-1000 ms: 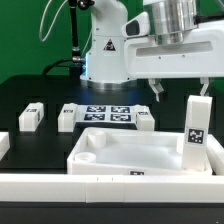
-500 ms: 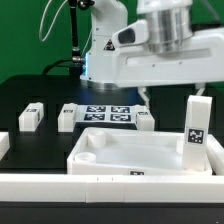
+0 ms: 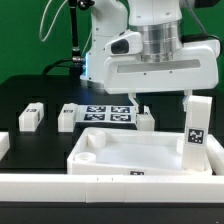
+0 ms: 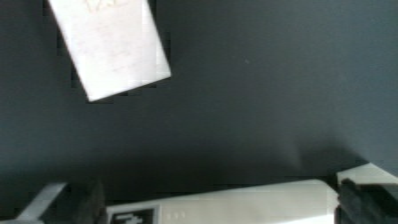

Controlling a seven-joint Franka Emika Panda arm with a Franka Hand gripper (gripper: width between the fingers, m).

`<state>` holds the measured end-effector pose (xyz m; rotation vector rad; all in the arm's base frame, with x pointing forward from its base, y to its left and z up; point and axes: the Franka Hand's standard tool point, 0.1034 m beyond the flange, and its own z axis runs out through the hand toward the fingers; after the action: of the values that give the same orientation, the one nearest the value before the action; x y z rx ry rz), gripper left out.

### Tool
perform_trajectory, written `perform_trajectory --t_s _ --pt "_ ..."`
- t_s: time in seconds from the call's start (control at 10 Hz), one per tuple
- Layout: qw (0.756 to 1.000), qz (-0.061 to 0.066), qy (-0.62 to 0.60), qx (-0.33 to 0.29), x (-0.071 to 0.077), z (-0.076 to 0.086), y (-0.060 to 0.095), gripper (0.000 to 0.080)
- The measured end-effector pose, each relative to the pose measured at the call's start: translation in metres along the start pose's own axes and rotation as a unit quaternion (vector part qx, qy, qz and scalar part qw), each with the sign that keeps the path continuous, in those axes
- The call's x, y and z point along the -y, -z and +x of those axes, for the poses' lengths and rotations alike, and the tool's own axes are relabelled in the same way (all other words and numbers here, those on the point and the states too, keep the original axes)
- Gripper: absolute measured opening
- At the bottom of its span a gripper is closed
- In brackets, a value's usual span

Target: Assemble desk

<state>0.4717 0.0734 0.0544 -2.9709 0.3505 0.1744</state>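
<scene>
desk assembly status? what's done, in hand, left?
Done: one upright leg seems seated in the tabletop panel, at its corner on the exterior view's right. In hand: the gripper hangs, jaws open, beside a lying leg, not gripped. Left: that leg, plus a second loose leg and a third loose leg on the exterior view's left; the front socket there is empty.

A robotics lab: black table, tagged marker board, green backdrop.
</scene>
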Motion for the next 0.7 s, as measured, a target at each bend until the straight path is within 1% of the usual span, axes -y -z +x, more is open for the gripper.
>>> perform_trajectory --t_s 0.1,0.2,0.3,0.4,0.5,0.6,0.7 --pt "0.999 0.003 -0.002 0.048 -0.004 -0.009 -0.005 0.0649" --pt "0.993 0.003 -0.016 0.119 -0.017 -0.015 -0.015 0.0649" --pt "0.985 -0.006 -0.015 0.174 -0.027 -0.017 -0.02 0.0649" --pt "0.977 -0.005 -0.021 0.213 -0.028 -0.021 -0.022 0.0649" --pt "0.972 -0.004 -0.025 0.235 -0.027 -0.023 -0.024 0.0649" --pt "0.966 -0.002 -0.028 0.257 -0.028 -0.024 -0.024 0.0649" --pt "0.955 0.001 -0.031 0.296 -0.029 -0.028 -0.024 0.0649"
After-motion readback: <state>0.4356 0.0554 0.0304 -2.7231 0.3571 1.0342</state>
